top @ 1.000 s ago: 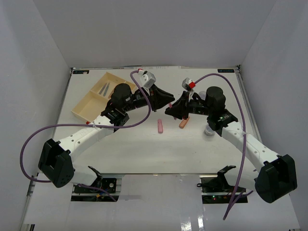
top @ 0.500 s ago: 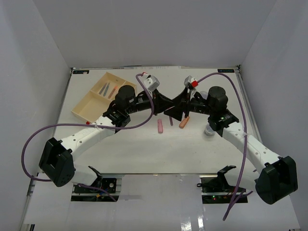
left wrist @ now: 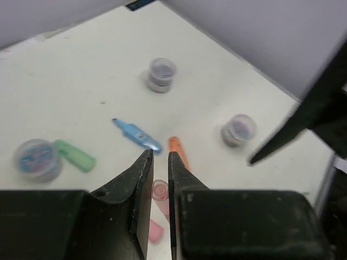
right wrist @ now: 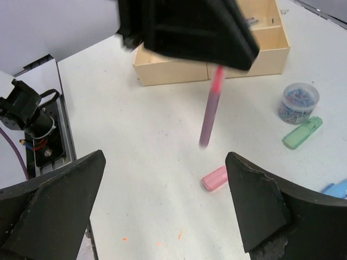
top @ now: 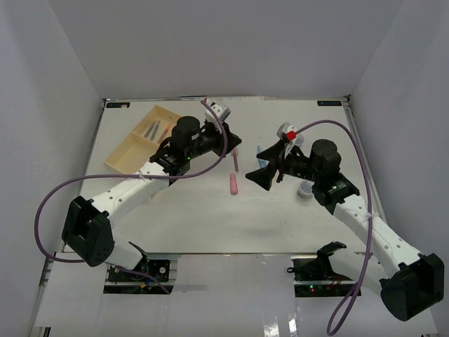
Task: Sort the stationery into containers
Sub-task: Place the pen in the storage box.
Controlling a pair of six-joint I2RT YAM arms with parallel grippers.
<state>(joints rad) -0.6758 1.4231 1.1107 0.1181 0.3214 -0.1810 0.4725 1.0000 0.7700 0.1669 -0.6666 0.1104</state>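
Where the left claw [left wrist: 156,161] pinches, the pink pen [right wrist: 210,111] hangs beneath — tilted.

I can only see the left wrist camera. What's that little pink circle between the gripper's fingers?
Observer: A pen seen end-on. The right wrist view shows it hanging from the left gripper, pink on top, purplish below.
Operator: Where's the tray?
Observer: Far left in the top view: the cream tray, with a few thin pens lying in one compartment.
Operator: Is the other gripper holding something?
Observer: No, the right gripper is open and empty.
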